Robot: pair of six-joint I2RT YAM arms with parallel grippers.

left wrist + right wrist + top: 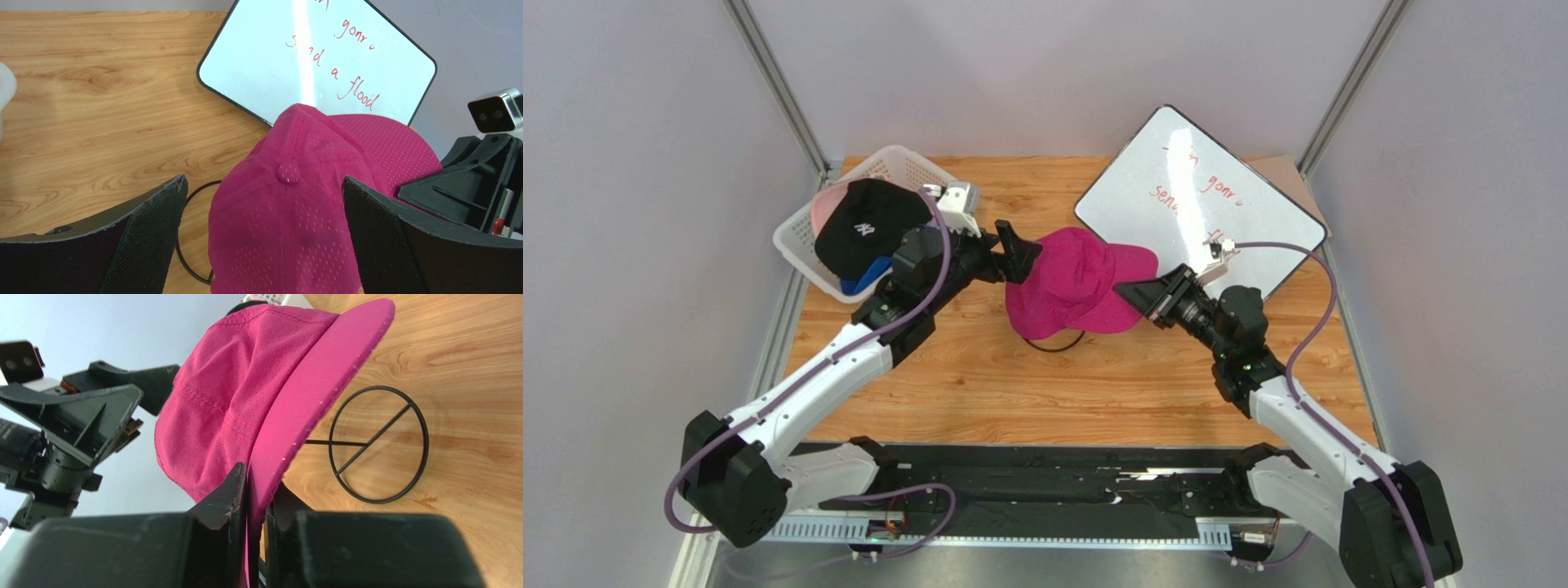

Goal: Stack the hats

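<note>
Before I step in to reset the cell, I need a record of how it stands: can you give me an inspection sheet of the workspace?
Surface: wooden table, no spills seen.
Job's things: magenta cap over the wire stand at centre; black cap, pink cap and blue cap piled in the basket, back left.
Clutter: whiteboard with red writing, back right.
Grippers: left gripper open, fingers either side of the magenta cap's crown; right gripper shut on its brim.
Cables: a purple cable looped along each arm.
Surroundings: plain grey walls, metal frame posts at the back corners.
</note>
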